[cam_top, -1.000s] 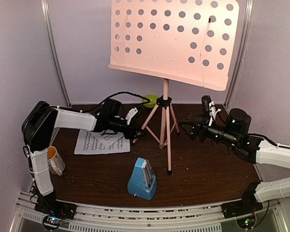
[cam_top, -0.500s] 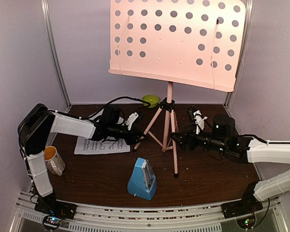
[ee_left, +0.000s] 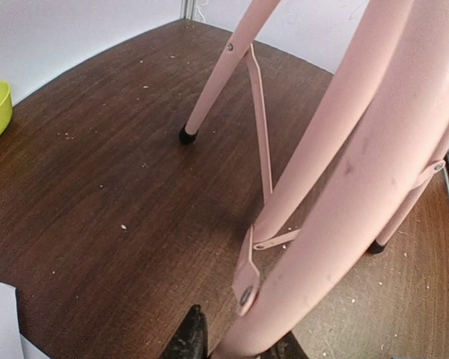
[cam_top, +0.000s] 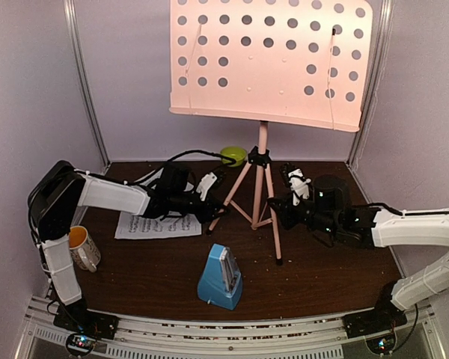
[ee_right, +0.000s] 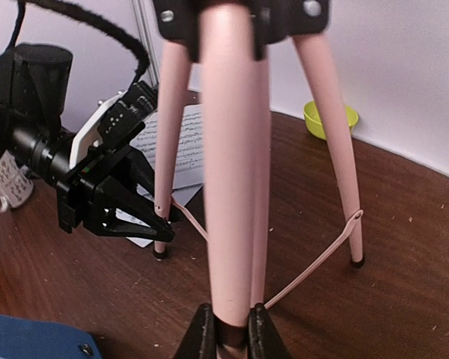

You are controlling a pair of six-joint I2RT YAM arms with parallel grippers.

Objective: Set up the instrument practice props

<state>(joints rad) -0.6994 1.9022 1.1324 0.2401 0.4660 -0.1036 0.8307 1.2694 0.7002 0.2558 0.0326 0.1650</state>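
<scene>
Top external view, clock: 12 is the back wall, 6 is the arm bases, the centre is the middle of the table.
Music stand [cam_top: 269,60]: pink, with a wide flat desk full of round holes. The desk is high up at 12 o'clock and nothing is on it. A thin pole goes down to a black hub, and three thin pink legs with black feet spread from there. Thin pink braces join the legs lower down. The feet are on the table, a little toward 12 o'clock from the centre.
Table [cam_top: 322,269]: dark brown wood with small pale crumbs.
Left gripper [cam_top: 215,213]: comes in from 9 o'clock and is low at the stand. In the left wrist view its two black fingertips are closed on one pink leg, one on each side.
Right gripper [cam_top: 275,213]: comes in from 3 o'clock. In the right wrist view its fingers press another pink leg between them.
Sheet-music pages [cam_top: 153,223]: white paper with black printed lines, lying flat at 9 o'clock, partly under the left arm.
Metronome [cam_top: 221,277]: small blue pyramid with a clear front cover, upright at 6 o'clock, apart from the stand.
Mug [cam_top: 84,248]: white, orange inside, at the table edge at 8 o'clock.
Bowl [cam_top: 233,155]: small, lime green, at 12 o'clock by the wall, behind the legs.
</scene>
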